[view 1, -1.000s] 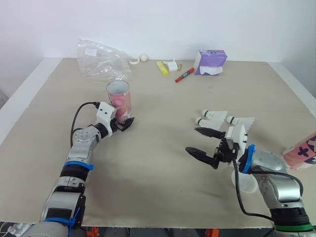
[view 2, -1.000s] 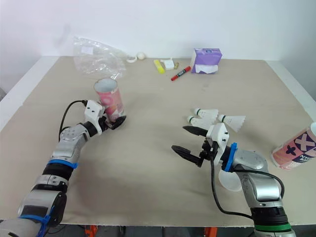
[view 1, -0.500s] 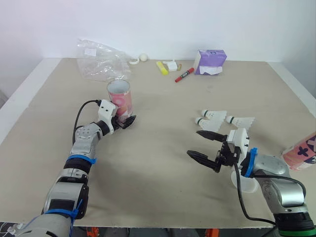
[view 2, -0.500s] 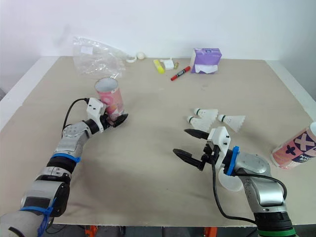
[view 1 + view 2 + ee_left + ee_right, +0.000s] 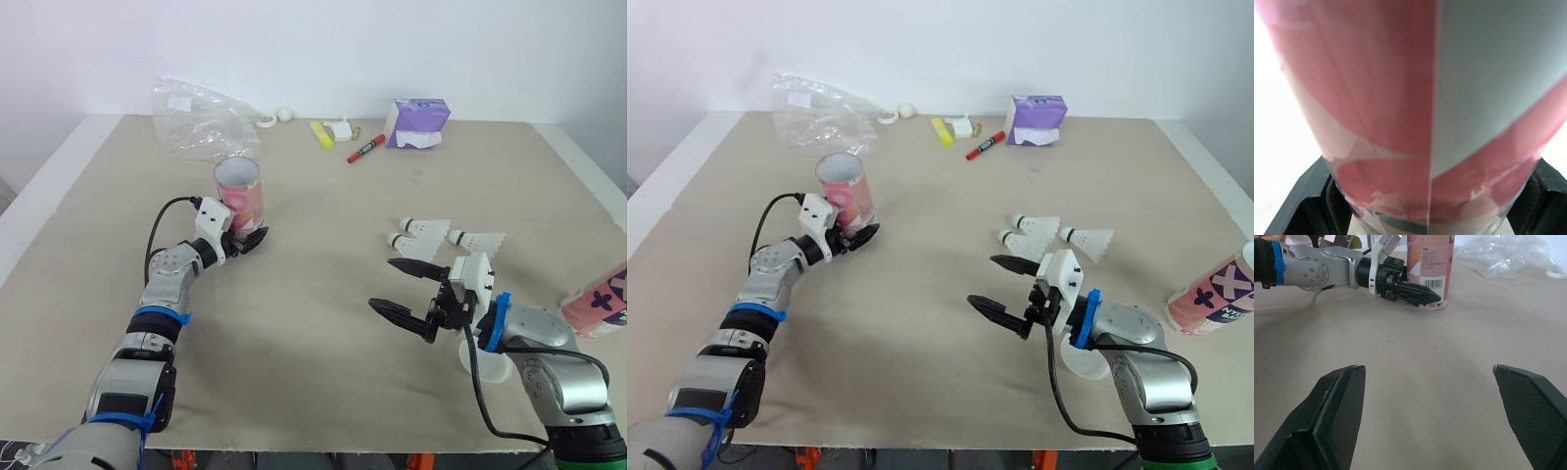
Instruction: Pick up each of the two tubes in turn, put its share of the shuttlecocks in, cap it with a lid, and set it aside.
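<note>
You are about halfway through the job: one tube is already capped and set aside. Your left gripper (image 5: pixel 253 240) is pressed together on the foot of the pink tube (image 5: pixel 238 196), one black finger on each side of its base, as the left wrist view shows. The tube stands upright on the table (image 5: pixel 313 333) with its mouth open, and from above it looks empty, though you cannot see to the bottom. Your right gripper (image 5: pixel 384 284) hangs just above the table with its fingers spread wide and nothing between them, pointing across toward the pink tube. The three shuttlecocks (image 5: pixel 423 227) lie loose on the table just beyond that gripper, close together and touched by neither arm. The second tube (image 5: pixel 598 302) stands upright at the right edge of the table, well apart from both grippers, and it looks capped with a white lid. One pale lid (image 5: pixel 1083 364) rests on the table under your right forearm, partly hidden by it. So half the work remains: lift the gripped tube, feed in its share of shuttlecocks, cap it and park it.
</note>
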Tool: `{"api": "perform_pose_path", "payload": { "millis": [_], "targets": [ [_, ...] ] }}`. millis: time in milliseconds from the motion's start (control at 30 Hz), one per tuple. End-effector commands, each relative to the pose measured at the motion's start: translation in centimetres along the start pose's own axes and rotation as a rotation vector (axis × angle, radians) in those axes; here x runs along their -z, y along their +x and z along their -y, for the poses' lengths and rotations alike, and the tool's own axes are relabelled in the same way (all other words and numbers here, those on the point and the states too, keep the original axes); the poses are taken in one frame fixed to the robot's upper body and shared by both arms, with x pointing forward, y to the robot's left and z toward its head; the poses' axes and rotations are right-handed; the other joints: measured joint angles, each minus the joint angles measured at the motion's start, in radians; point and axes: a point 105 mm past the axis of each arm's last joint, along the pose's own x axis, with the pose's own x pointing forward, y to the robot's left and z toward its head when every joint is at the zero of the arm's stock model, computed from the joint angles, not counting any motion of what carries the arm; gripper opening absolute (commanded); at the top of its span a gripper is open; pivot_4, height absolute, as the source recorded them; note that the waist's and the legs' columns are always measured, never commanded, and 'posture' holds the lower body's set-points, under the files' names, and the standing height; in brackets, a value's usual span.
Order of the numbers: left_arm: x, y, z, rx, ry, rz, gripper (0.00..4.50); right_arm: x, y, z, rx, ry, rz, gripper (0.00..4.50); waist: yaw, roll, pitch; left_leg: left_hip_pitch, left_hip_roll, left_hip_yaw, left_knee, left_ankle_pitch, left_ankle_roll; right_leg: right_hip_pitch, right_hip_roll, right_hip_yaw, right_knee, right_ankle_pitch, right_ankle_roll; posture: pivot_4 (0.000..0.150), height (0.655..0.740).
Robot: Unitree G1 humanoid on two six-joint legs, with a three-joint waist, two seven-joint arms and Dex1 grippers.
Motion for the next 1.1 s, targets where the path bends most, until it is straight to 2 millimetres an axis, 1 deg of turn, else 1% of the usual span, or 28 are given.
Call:
{"api": "perform_pose_path", "payload": {
  "millis": [33, 67, 133, 233, 300, 400, 533, 800, 1000, 1100],
  "targets": [
    [-2.2, -0.3, 0.3, 0.070, 0.125, 0.056, 3.67, -2.1, -0.1, 0.1, 0.001, -0.041, 0.059, 4.50, 0.000, 0.000, 0.000, 0.000, 0.000, 0.000, 0.000, 0.000, 0.000, 0.000, 0.000, 0.000, 0.000, 0.000, 0.000, 0.150, 0.7400],
    [-2.5, -0.5, 0.9, 0.117, 0.163, 0.060, 3.67, -2.4, -0.1, -0.1, -0.007, -0.036, 0.069, 4.50, 0.000, 0.000, 0.000, 0.000, 0.000, 0.000, 0.000, 0.000, 0.000, 0.000, 0.000, 0.000, 0.000, 0.000, 0.000, 0.150, 0.7400],
    [-3.1, -0.9, 2.8, 0.258, 0.251, 0.052, 3.67, -2.9, 0.0, -0.5, -0.025, -0.043, 0.084, 4.50, 0.000, 0.000, 0.000, -0.001, 0.000, 0.000, 0.000, 0.000, 0.000, 0.000, 0.000, 0.000, 0.000, 0.000, 0.000, 0.150, 0.7400],
    [-3.3, -1.6, 5.0, 0.415, 0.343, 0.022, 3.67, -3.2, 0.0, -0.9, -0.051, -0.069, 0.079, 4.50, 0.000, 0.000, 0.000, -0.001, 0.000, 0.000, 0.000, 0.000, 0.000, 0.000, 0.000, 0.000, 0.000, 0.000, 0.000, 0.150, 0.7400],
    [-3.5, -2.0, 7.0, 0.559, 0.398, -0.026, 3.67, -3.2, -0.3, -1.2, -0.070, -0.090, 0.062, 4.50, 0.000, 0.000, 0.000, -0.001, 0.000, -0.001, 0.000, 0.000, 0.000, 0.000, 0.000, 0.000, 0.000, 0.000, 0.000, 0.150, 0.7400],
    [-4.4, -2.0, 9.0, 0.688, 0.434, -0.068, 3.67, -2.9, -0.9, -1.7, -0.089, -0.106, 0.032, 4.50, 0.000, 0.000, 0.000, -0.001, 0.000, -0.001, 0.001, 0.000, 0.000, 0.000, 0.000, 0.000, 0.000, 0.000, 0.000, 0.150, 0.7400],
    [-5.3, -2.2, 11.5, 0.871, 0.541, -0.168, 3.67, -2.8, -1.8, -2.4, -0.101, -0.108, 0.020, 4.50, 0.001, 0.000, 0.000, -0.002, 0.000, -0.001, 0.001, 0.000, 0.000, 0.000, 0.000, 0.000, 0.000, -0.001, 0.001, 0.150, 0.7400],
    [-5.2, -2.8, 13.2, 0.988, 0.607, -0.351, 3.67, -3.0, -1.8, -3.1, -0.104, -0.105, 0.029, 4.50, -0.004, 0.000, 0.000, -0.001, 0.000, -0.001, 0.002, 0.000, 0.000, 0.000, 0.001, 0.000, 0.001, 0.000, 0.000, 0.150, 0.7400],
    [-5.1, -3.0, 14.4, 1.009, 0.602, -0.420, 3.67, -3.0, -1.7, -3.4, -0.095, -0.093, 0.036, 4.50, -0.002, 0.000, 0.000, -0.001, 0.000, -0.001, 0.002, 0.000, 0.000, 0.000, 0.001, 0.000, 0.001, -0.001, 0.000, 0.150, 0.7400],
    [-5.0, -3.0, 14.6, 1.010, 0.602, -0.452, 3.67, -3.1, -1.5, -3.4, -0.088, -0.091, 0.040, 4.50, -0.001, 0.000, 0.000, -0.001, 0.000, -0.001, 0.002, 0.000, 0.000, 0.000, 0.001, 0.000, 0.001, -0.001, 0.000, 0.150, 0.7400]
  ]
}}
